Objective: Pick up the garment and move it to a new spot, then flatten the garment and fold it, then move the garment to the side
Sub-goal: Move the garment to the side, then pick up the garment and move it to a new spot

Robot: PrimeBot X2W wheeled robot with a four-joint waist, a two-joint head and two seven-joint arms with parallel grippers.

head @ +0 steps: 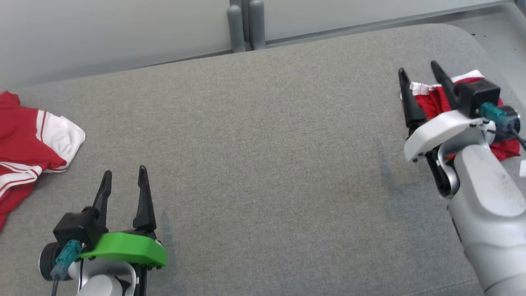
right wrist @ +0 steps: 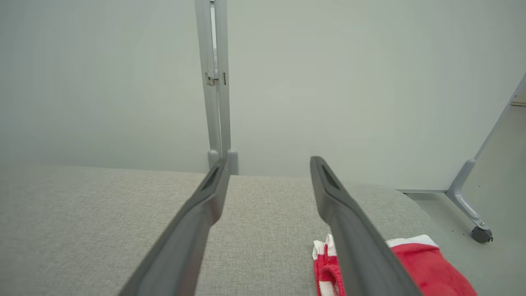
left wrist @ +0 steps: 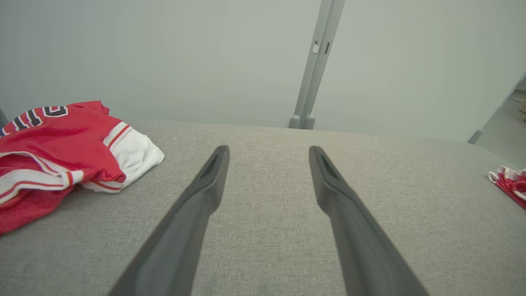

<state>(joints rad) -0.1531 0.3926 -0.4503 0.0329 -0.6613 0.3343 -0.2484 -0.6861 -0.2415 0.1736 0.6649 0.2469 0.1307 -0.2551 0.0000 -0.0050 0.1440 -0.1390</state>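
A crumpled red and white garment (head: 28, 144) with dark numerals lies at the far left of the grey cushioned surface (head: 263, 164); in the left wrist view this garment (left wrist: 61, 139) is left of the fingers. My left gripper (head: 124, 174) stands open near the front left, empty, to the right of it (left wrist: 269, 150). A smaller, bundled red and white garment (head: 431, 98) lies at the far right, partly hidden under my right gripper (head: 418, 68), which hovers open and empty above it. In the right wrist view that bundle (right wrist: 427, 267) sits beneath the right finger (right wrist: 349, 230).
A pale partition wall with a grey post (head: 245, 24) runs along the back edge. The surface rounds off at the right, where bare floor and a partition foot with a caster (right wrist: 481, 234) show. The broad grey middle lies between the two garments.
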